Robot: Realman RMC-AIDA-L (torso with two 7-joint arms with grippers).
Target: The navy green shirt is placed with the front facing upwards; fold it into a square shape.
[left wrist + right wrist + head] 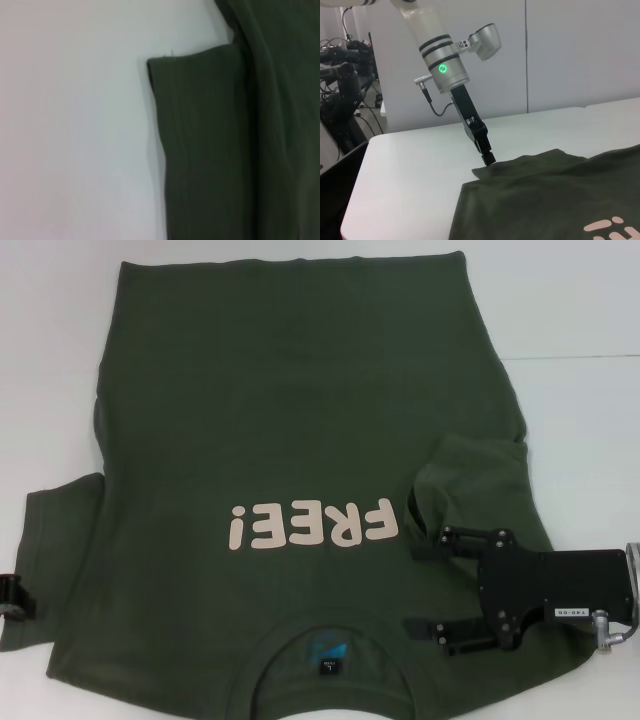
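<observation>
We see the navy green shirt (300,420) spread flat, front up, on a white table (580,420), its collar nearest the robot and its pink "FREE!" lettering (312,525) just beyond that collar. Inside the collar sits a small black neck label (327,667). We find no containers on the table. The right gripper (420,585) lies over the shirt's right shoulder, beside the lettering, its two fingers spread apart above the cloth, with the right sleeve (470,480) bunched and folded inward next to it. The left gripper (489,159) reaches down at the edge of the shirt's left sleeve (200,140); we cannot tell whether its fingers are parted or pressed together.
</observation>
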